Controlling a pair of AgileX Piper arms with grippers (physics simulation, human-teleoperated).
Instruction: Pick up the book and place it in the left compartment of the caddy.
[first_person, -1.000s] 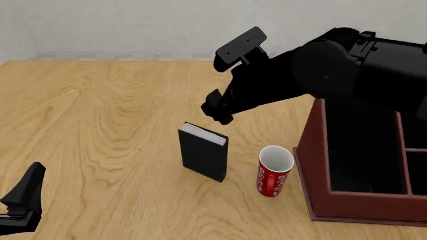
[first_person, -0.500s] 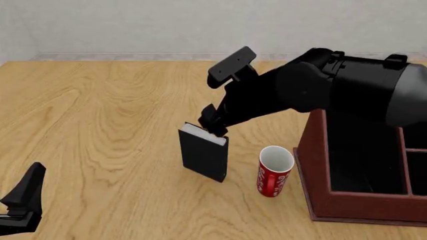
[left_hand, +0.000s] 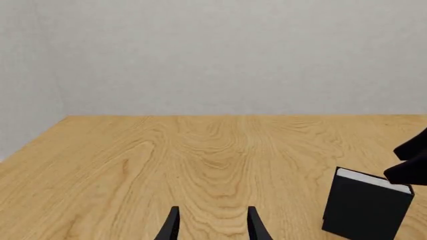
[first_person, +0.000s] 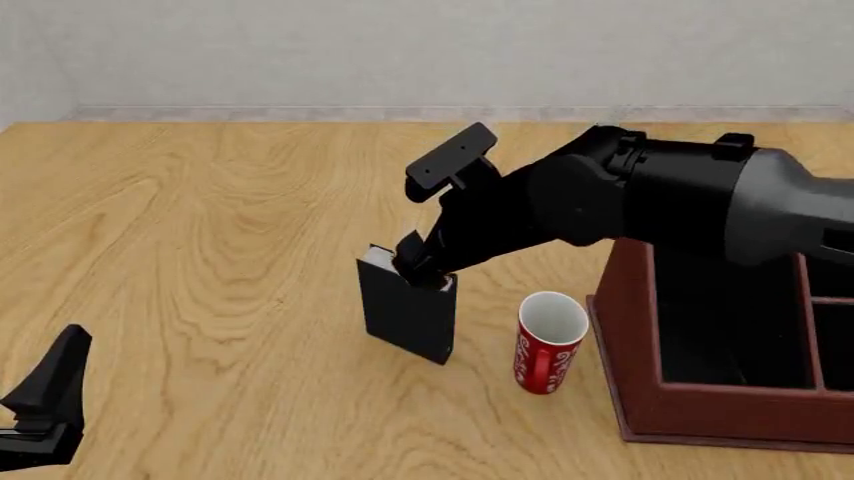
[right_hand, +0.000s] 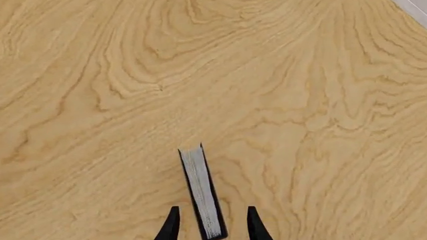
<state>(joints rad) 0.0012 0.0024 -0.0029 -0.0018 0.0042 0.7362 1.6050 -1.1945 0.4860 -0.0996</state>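
My right gripper (right_hand: 210, 225) straddles the upright black book (first_person: 408, 318) with fingers apart, one per cover, ready to pinch it for the caddy (first_person: 667, 400) at right.

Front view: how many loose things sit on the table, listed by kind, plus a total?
Book: 1
Mug: 1
Caddy: 1
Total: 3
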